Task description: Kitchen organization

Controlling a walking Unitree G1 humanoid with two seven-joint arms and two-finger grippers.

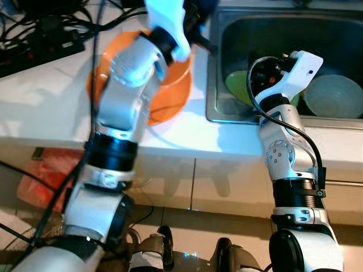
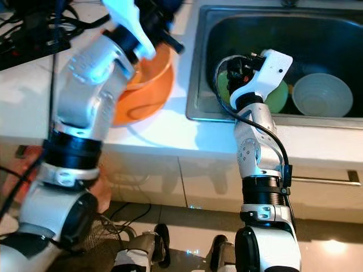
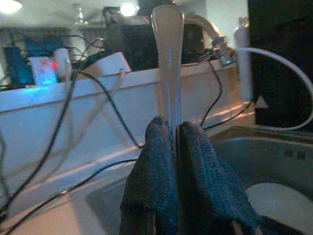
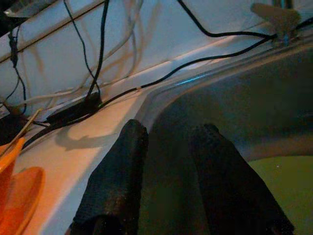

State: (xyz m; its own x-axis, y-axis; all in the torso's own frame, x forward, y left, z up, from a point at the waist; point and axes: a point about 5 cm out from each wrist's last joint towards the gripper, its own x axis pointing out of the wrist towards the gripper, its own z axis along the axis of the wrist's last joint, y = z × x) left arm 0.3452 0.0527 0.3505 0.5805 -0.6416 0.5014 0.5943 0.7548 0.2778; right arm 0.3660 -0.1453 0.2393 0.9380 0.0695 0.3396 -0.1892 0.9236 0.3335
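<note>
Spoon clamped upright; bowls on counter & in sink.

Silver utensil handle (image 3: 167,63), prob. a spoon, stands upright at top centre of left wrist view, lower end pinched between the two black fingers (image 3: 151,186); bowl end hidden. Orange bowl (image 1: 173,93) sits on white counter, upper left-centre of left eye view, just left of sink rim, partly covered by left arm. Steel sink (image 1: 272,34) fills upper right. Inside it: green bowl (image 1: 237,85) at front left, partly behind right arm, and pale bowl (image 1: 334,96) to its right, open side up, near front wall.
</note>
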